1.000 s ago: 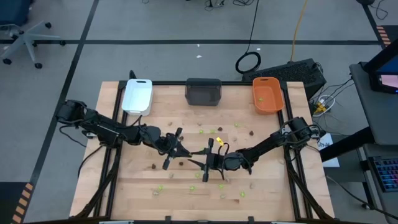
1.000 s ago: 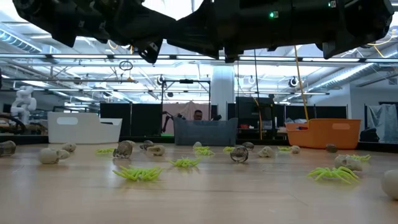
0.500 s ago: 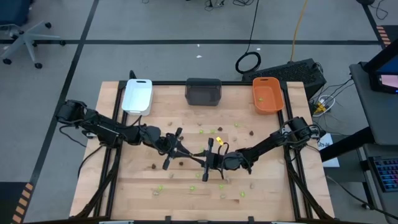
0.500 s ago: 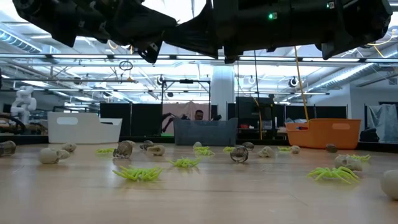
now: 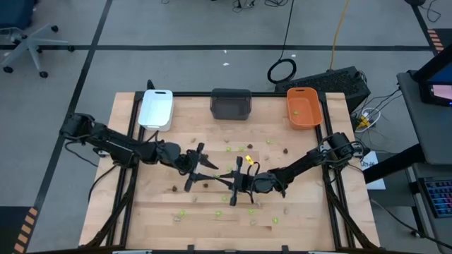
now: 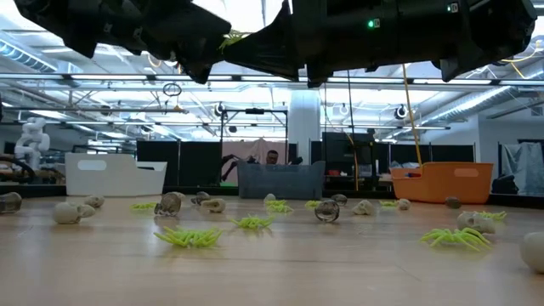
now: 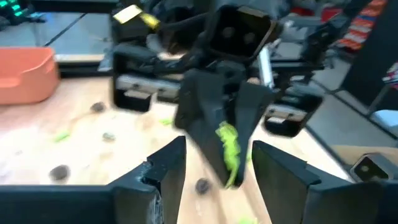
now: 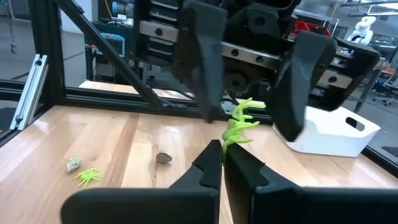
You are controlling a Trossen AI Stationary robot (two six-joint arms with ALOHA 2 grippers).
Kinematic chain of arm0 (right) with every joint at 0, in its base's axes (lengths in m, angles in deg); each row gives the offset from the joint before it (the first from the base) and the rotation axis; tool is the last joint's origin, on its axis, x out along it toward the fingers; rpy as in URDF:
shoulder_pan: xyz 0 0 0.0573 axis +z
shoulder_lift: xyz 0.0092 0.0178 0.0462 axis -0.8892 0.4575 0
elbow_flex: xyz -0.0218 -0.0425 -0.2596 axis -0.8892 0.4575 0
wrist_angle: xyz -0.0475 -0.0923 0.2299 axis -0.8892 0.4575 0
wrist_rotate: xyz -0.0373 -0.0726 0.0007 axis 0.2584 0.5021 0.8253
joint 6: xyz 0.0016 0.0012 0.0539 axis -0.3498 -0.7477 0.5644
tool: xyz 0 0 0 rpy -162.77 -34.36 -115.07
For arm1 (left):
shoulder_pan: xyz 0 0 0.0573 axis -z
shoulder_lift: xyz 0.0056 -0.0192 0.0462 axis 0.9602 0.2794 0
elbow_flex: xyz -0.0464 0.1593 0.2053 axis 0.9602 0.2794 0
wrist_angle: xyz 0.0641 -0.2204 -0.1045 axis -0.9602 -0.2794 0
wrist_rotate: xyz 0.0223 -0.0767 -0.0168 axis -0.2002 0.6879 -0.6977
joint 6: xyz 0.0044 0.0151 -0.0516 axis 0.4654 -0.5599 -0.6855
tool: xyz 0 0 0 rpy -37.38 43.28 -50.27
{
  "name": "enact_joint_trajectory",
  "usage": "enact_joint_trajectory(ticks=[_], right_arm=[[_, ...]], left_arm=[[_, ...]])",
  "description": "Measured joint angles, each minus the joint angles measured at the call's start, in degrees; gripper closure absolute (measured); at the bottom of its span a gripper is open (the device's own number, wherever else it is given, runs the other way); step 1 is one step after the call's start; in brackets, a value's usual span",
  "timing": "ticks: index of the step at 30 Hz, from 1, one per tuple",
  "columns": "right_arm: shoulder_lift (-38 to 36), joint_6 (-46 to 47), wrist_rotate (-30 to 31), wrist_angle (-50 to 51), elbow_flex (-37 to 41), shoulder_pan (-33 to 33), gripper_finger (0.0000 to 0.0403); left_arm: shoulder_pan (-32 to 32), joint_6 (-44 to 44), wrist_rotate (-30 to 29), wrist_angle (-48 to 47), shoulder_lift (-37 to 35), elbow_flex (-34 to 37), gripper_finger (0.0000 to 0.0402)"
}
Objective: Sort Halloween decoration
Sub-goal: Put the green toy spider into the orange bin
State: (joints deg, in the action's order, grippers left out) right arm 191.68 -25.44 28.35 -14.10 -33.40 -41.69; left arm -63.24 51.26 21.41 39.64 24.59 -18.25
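While both claws are meeting above the wooden table [image 5: 304,212]: the handover is depending on one thin grip.
Right claw [image 8: 221,149]: fingers are pressing together, pinching the lime green, leggy plastic spider decoration [image 8: 242,124] at one end only.
Left claw [image 5: 201,161]: fingers are standing spread on either side of the spider, not touching it.
Spider's place: it is sticking up from the right claw's tips, between the left claw's open fingers, clear of the table.
Long axis: it is running roughly upright across the right claw's fingers, from the pinched end upward.
Pointing: the free end is aiming up above the right claw's tips, with the legs curling off to one side.
Risk, slipping: the soft body may be sliding out of the narrow pinch and dropping among the loose pieces below.
Risk, snagging: a curled leg may be catching a left finger as the claws are separating, tugging the piece free.
Risk, collision: the two claws are sitting very near each other, so any sideways drift may be knocking them together.
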Motion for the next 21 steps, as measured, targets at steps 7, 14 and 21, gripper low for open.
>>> enact_joint_trajectory(ticks=[7, 14, 21], right_arm=[[-2.72, -0.14, 0.2, 6.12, 0.0, 0.0, 0.0403], [-7.34, -5.13, 0.11, 14.22, 0.0, 0.02, 0.0403], [-10.72, -15.25, -0.04, 19.58, -0.02, 0.02, 0.0403]], left_arm=[[0.02, -3.09, -2.05, -9.68, -6.65, 0.0, 0.0215], [1.69, -4.43, -5.18, -17.4, -7.72, 0.0, 0.0215], [4.03, -5.79, -8.13, -20.44, -7.72, 0.02, 0.0215]])
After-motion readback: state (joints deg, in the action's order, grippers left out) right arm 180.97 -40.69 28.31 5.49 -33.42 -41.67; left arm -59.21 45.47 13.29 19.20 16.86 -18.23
